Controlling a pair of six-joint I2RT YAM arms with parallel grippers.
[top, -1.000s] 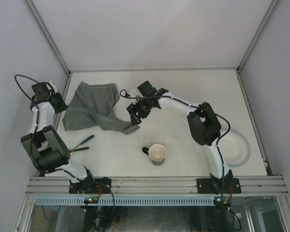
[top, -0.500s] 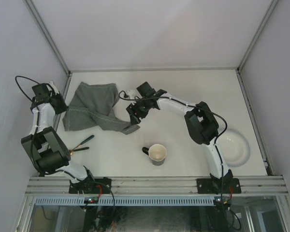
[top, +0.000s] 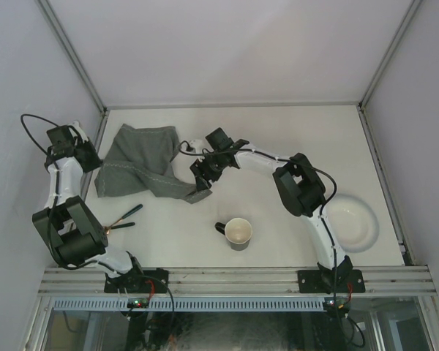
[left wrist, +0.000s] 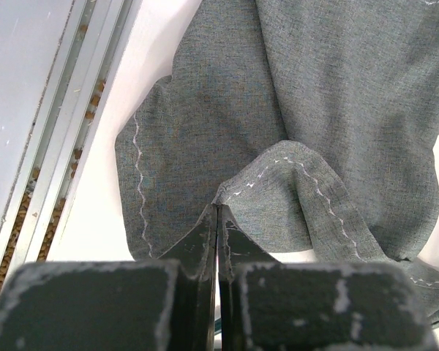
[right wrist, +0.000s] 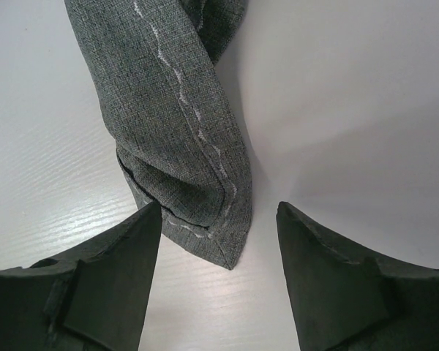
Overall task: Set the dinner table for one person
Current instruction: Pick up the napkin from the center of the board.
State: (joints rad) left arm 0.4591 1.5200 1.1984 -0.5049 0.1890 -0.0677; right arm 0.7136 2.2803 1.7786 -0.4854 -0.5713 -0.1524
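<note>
Worktop: the dinner table itself, a broad off-white matte slab filling the floor of the enclosure, both arms bolted at its near edge.
Step in hand: laying out the grey cloth mat, which lies rumpled and partly folded at the far left of the worktop.
Left hand: fingers pressed together, apparently pinching a stitched fold at the mat's left edge.
Right hand: spread, one jaw on each side of the mat's folded near-right corner, not gripping it.
Next move, as I judge it: close the right hand on that corner, then draw it away from the left hand so the cloth opens flat; a shallow bite could slip off the doubled layers.
Waiting items: a dark mug near the front centre, a white bowl at the right, and dark-handled cutlery just in front of the mat, all apart from it.
Surface: plain, faintly grained, edged by thin aluminium rails.
Room: pale blank walls close on three sides.
</note>
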